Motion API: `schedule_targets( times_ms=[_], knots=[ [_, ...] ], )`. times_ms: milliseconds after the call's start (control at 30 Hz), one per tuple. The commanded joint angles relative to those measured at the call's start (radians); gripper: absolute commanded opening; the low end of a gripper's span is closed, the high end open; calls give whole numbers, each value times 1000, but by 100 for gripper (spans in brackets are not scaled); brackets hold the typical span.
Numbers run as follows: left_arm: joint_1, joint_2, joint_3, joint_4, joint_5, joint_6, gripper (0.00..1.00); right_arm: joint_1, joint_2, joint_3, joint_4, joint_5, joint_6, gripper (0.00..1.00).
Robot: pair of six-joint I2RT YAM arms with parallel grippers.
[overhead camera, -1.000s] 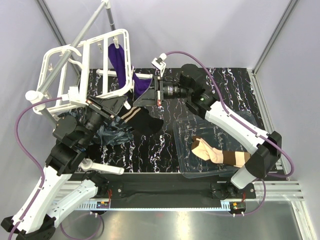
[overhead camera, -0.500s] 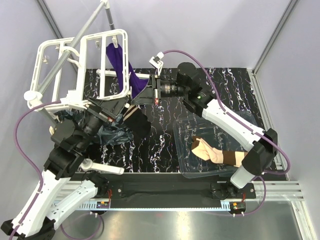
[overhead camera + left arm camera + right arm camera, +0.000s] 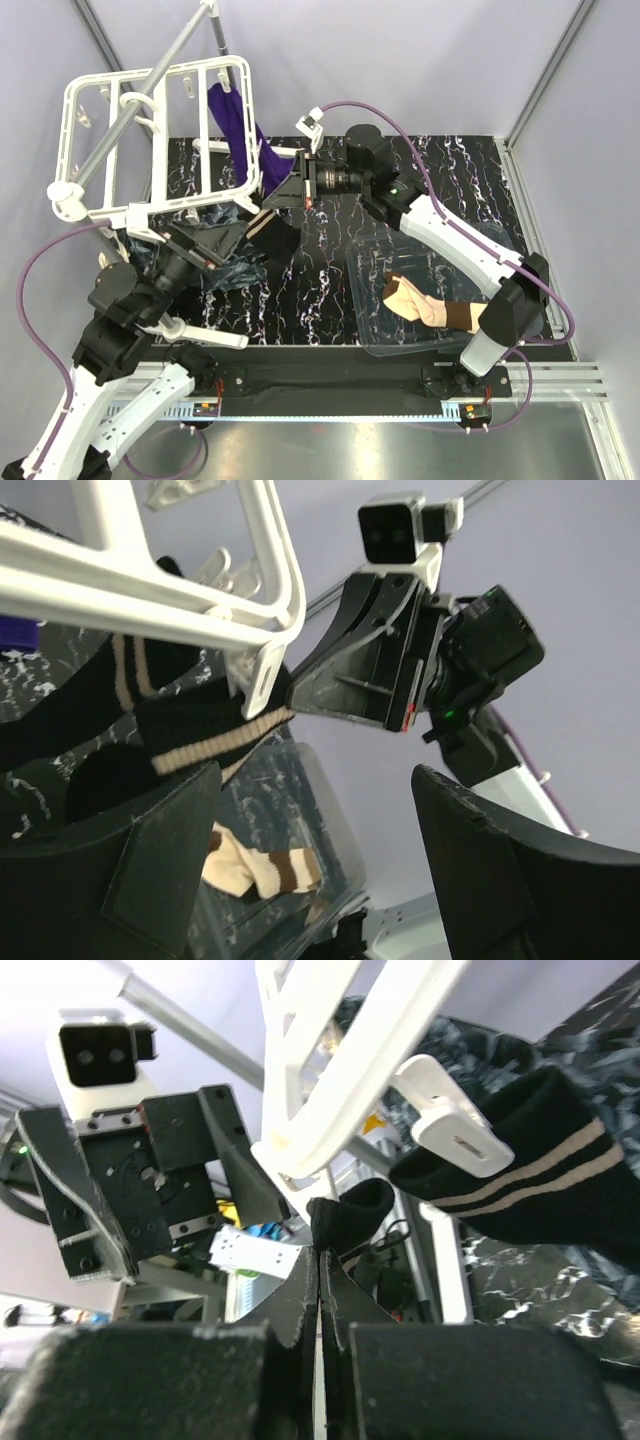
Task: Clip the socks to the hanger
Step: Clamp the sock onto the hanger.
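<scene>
Black sock (image 3: 530, 1180) dangles cuff-up from hanger (image 3: 365, 1075) clip (image 3: 455, 1135), right gripper (image 3: 320, 1235) pinching its fabric; left gripper (image 3: 318, 780) spread

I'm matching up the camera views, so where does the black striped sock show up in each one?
Top external: black sock, left of centre, just below the hanger.
Left wrist: left of centre, under the hanger's corner.
Right wrist: right side, beside the hanger.
Shared landmark: the hanger.
</scene>
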Motion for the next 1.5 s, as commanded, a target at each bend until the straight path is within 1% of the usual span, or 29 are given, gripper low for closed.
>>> schedule_targets(
  times_ms=[0,33,133,200,233,367,533,733,833,967,1067,1167,1267,1300,1333,1367,1400,1433,1467],
  knots=[
    [-3,-31,43,-99,38,119,81,-28,-8,39,-14,50,-57,0],
    [-2,-39,62,-122,-23,144,81,-37,-11,31,-8,47,-55,0],
    [-2,-67,98,-202,-134,248,79,-75,-22,26,0,39,-54,0],
    [-2,-67,119,-231,-172,328,78,-108,-20,28,5,24,-46,0],
    [-2,-53,145,-243,-209,346,78,-120,-19,39,0,8,-46,0],
    [-3,-7,191,-286,-268,402,80,-175,7,83,-23,-28,-52,0],
    [-3,44,208,-269,-303,382,80,-243,70,170,-54,-67,-80,0],
    [-3,117,192,-199,-384,353,81,-258,155,253,-26,-125,-66,0],
    [-2,140,187,-165,-447,365,81,-257,161,243,-15,-110,-60,0],
    [-2,148,164,-90,-485,418,81,-258,140,224,-46,-65,-109,5],
    [-2,168,176,-79,-525,472,81,-257,133,212,-66,-45,-121,6],
    [-2,177,176,-64,-556,484,81,-258,129,212,-90,-36,-132,12],
    [-2,188,181,-44,-556,494,81,-257,103,192,-124,-9,-163,26],
    [-3,194,182,-42,-556,498,81,-258,87,177,-158,28,-180,30],
    [-3,199,187,-41,-553,503,81,-257,72,166,-178,56,-201,41],
    [-3,208,188,-38,-553,515,81,-257,35,155,-201,86,-251,46],
    [-2,212,198,-37,-555,520,81,-254,11,128,-240,156,-273,51],
    [-3,215,201,-37,-555,526,80,-254,-12,109,-256,189,-290,58],
    [-2,220,205,-37,-553,540,80,-250,-61,90,-261,212,-313,60]
  ],
)
